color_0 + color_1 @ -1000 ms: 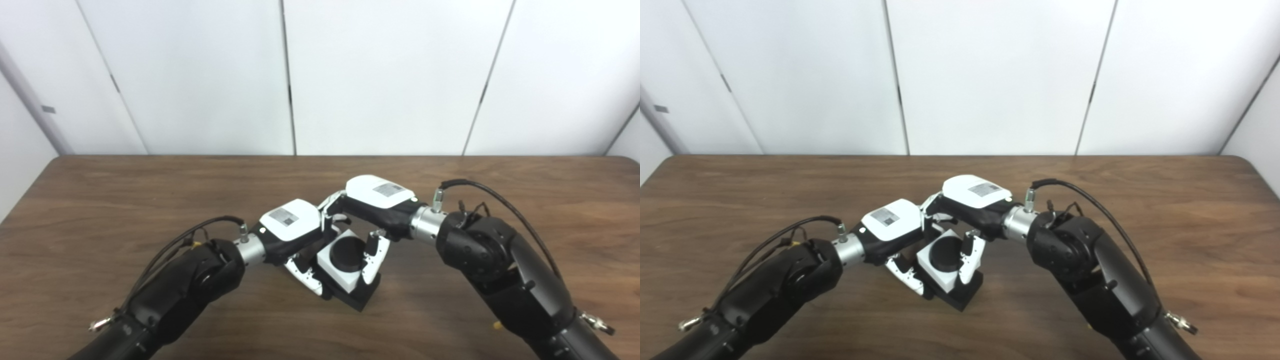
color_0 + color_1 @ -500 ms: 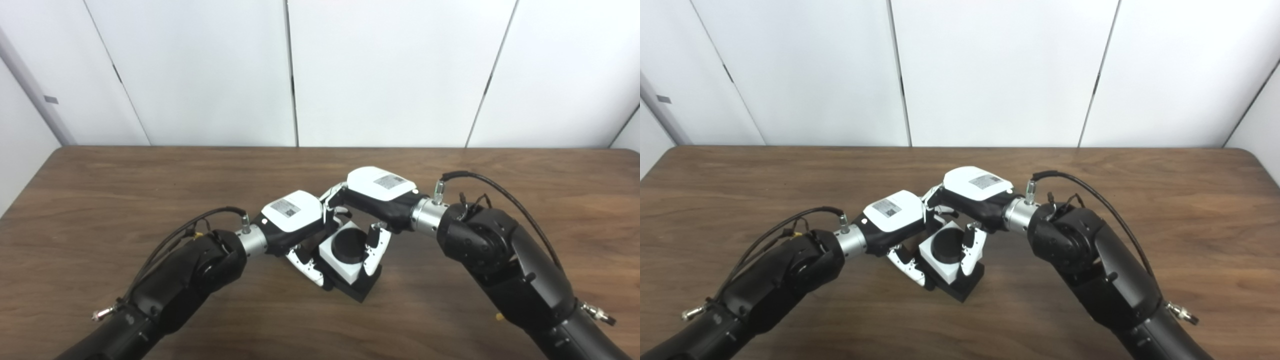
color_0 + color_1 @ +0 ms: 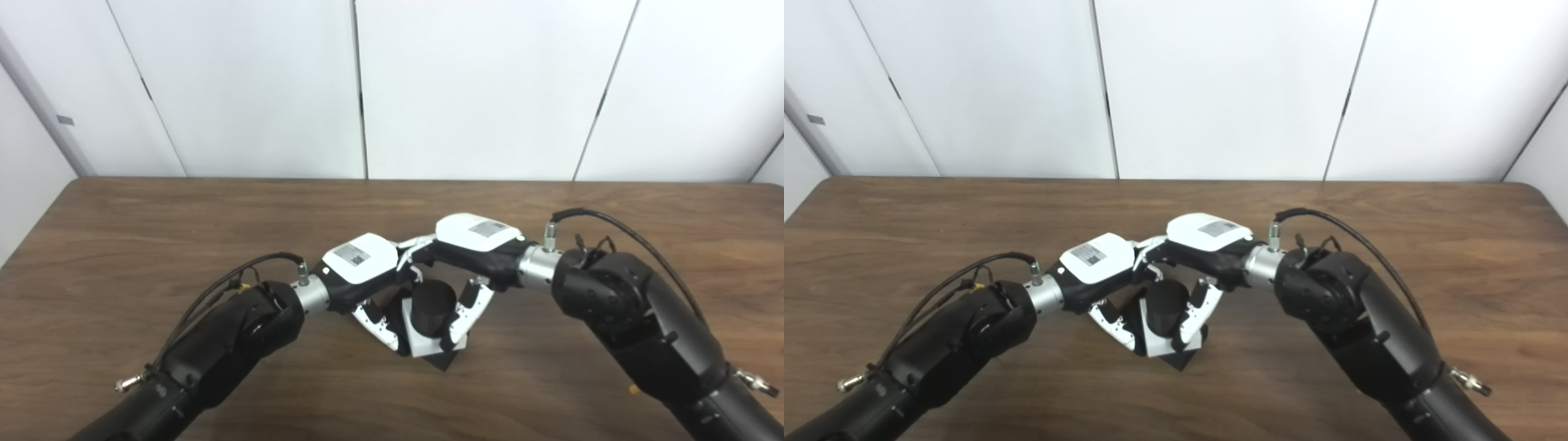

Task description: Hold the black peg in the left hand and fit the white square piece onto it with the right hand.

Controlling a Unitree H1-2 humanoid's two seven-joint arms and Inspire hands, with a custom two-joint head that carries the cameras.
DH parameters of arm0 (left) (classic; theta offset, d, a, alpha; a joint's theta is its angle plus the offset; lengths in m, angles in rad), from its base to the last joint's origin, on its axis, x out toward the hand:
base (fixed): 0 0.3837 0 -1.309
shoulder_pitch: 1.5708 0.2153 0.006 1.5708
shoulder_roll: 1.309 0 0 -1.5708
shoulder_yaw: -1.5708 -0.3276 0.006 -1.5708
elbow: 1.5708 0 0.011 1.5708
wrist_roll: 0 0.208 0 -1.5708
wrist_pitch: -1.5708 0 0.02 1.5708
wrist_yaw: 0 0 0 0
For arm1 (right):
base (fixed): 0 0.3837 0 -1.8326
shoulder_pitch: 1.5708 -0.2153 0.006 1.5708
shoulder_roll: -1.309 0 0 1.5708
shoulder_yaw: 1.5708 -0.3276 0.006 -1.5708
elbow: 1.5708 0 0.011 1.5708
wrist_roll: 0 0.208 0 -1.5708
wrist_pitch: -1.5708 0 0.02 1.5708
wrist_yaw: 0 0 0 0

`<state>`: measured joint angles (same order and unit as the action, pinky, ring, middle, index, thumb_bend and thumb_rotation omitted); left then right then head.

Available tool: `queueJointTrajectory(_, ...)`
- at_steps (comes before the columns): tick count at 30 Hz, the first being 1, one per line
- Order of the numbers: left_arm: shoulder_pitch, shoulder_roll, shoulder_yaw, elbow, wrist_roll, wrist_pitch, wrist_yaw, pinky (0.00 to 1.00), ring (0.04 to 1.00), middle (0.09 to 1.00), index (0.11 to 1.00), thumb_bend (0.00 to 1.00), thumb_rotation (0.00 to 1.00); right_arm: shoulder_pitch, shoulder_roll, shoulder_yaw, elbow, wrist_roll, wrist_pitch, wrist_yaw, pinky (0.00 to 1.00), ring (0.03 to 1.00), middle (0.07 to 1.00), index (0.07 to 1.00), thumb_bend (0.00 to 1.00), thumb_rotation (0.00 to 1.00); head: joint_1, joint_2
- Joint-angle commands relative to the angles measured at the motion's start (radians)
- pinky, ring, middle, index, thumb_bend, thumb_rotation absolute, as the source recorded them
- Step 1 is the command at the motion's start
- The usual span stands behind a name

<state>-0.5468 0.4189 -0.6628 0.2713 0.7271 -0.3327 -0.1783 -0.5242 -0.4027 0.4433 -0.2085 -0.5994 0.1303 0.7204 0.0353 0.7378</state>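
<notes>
The black peg [image 3: 433, 308] stood up through the white square piece [image 3: 425, 343], which sat low around it, just above a dark wooden worktop [image 3: 122, 245] near its middle. The left hand [image 3: 361, 275] gripped the peg's black base from the left, its fingers [image 3: 383, 327] curled under. The right hand [image 3: 474, 251] was closed on the white piece, its fingers [image 3: 468, 312] pressed to that piece's right side. The worktop had a brown grain and rounded far corners. Behind it rose plain white wall panels [image 3: 478, 86] divided by thin dark seams.
</notes>
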Motion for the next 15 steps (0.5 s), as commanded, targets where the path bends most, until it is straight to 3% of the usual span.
queueJointTrajectory(1,0.032,0.003,-0.052,0.02,0.066,-0.008,-0.088,0.88,0.947,0.901,0.492,0.52,0.07,-0.022,-0.037,-0.033,-0.027,0.001,0.023,0.004,0.75,0.86,0.897,0.85,0.94,0.29,-0.002,0.002)
queueJointTrajectory(12,0.037,0.009,-0.046,0.022,0.065,-0.017,-0.073,0.87,0.946,0.894,0.491,0.52,0.07,0.004,-0.073,-0.094,-0.054,0.032,0.046,-0.007,0.74,0.861,0.896,0.847,0.93,0.25,-0.008,0.002)
queueJointTrajectory(15,0.039,0.013,-0.045,0.02,0.069,-0.023,-0.066,0.86,0.945,0.892,0.491,0.52,0.07,0.025,-0.085,-0.136,-0.062,0.045,0.049,-0.035,0.74,0.851,0.885,0.837,0.89,0.18,-0.017,0.001)
